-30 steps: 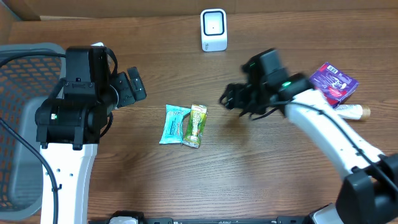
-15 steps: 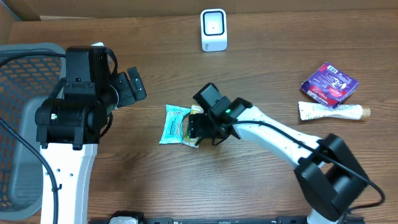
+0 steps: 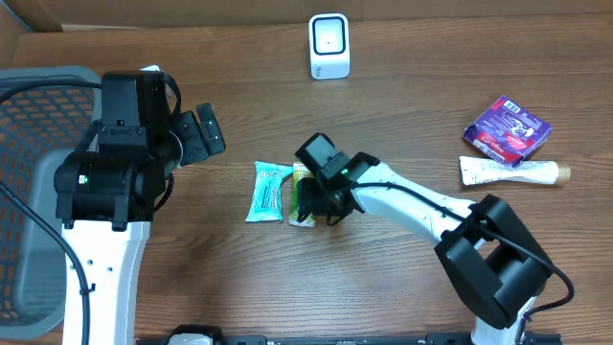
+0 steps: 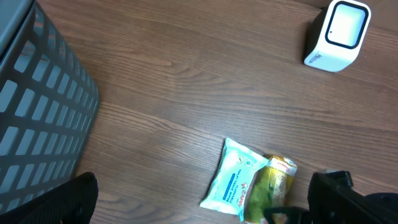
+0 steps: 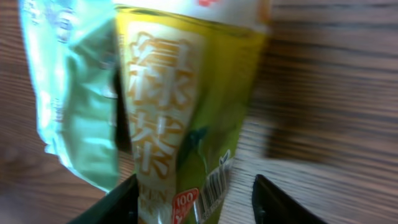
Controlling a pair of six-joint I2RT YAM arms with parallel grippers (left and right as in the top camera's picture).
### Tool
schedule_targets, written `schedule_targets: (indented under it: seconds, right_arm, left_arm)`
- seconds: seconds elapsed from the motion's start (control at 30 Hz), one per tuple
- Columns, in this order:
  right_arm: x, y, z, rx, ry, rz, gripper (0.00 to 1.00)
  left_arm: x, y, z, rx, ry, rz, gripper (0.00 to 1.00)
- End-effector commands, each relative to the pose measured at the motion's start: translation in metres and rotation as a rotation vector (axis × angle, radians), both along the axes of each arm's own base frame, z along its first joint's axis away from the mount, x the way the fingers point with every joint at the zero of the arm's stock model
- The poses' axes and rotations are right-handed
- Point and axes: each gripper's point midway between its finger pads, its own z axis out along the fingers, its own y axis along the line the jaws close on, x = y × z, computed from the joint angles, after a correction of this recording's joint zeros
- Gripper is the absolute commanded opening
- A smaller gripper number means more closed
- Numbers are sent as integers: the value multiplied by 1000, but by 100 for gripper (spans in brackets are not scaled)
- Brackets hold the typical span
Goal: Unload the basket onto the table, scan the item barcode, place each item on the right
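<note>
The fingers of the right gripper (image 5: 199,205) are set half-wide astride the yellow-green foil tea packet (image 5: 180,112). One finger is at the packet's edge and a sliver of wood shows by the other, so no clamp is seen. A barcode (image 5: 214,183) is visible on the packet close to the fingertips. The packet lies flat mid-desk, touching a light-blue soft wipes pack (image 3: 268,190) on its basket side.

The fingers of the left gripper (image 3: 203,136) are spread wide with nothing between them, held over the brown wooden desk (image 3: 239,278) beside the grey mesh basket (image 3: 38,115) at the desk's left edge. The white box-shaped scanner (image 3: 329,45) stands at the far edge, well apart from the packet. A purple carton (image 3: 508,127) and a white tube (image 3: 508,171) are noted near the right edge.

Progress is judged early: the grasp is not completed, nothing is lifted and nothing is shown to the scanner. Closing, lifting and turning the barcode to the scanner are left.
</note>
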Motion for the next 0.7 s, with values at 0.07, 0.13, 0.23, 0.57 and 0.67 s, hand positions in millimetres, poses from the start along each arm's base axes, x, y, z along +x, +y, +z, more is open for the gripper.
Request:
schedule_targets:
  seconds: [0.07,0.13,0.23,0.57,0.67]
  right_arm:
    - [24,-29,5,28,32,-18,38]
    - [27,-34,7,61,43,16,37]
    - [30,-41,10,106,54,66,37]
    - [30,-48,10,115,60,102,37]
    - [31,-45,11,118,46,107,44]
  left_arm:
    - [1,3,2,3,-6,17,100]
    - [1,3,2,3,-6,17,100]
    - [1,3,2,3,-6,17,100]
    - [1,3,2,3,-6,17,99]
    - [1,3,2,3,-6,17,100]
